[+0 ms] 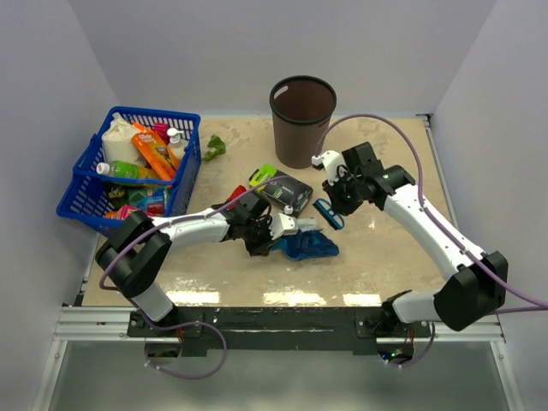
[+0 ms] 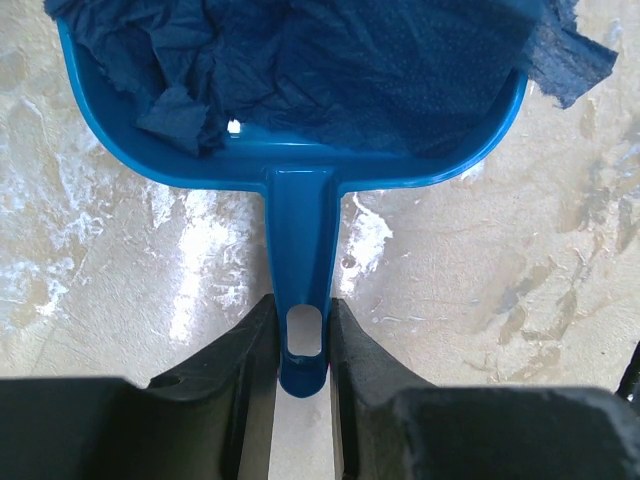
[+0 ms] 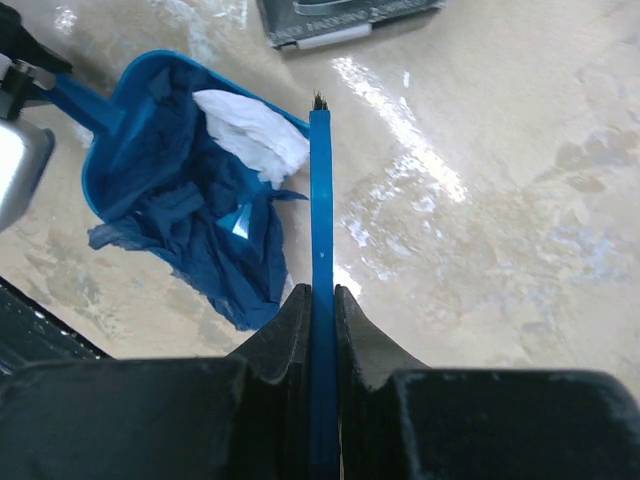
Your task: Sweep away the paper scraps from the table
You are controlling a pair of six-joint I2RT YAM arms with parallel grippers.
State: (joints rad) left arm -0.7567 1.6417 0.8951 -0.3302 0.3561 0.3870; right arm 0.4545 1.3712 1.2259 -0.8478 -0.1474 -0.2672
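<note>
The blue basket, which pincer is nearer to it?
Left. The left pincer, gripping the dustpan handle, is to the basket's right; the right pincer, holding the brush, is farther right still.

Bright, even overhead light — white glare streaks across the table [image 1: 377, 257] — soft shadows

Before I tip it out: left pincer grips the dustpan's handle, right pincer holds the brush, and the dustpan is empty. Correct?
Not quite. The dustpan is not empty: the right wrist view shows crumpled blue paper and a white wad lying in it. The rest is right: the left pincer grips the dustpan's handle and the right pincer holds the brush.
</note>
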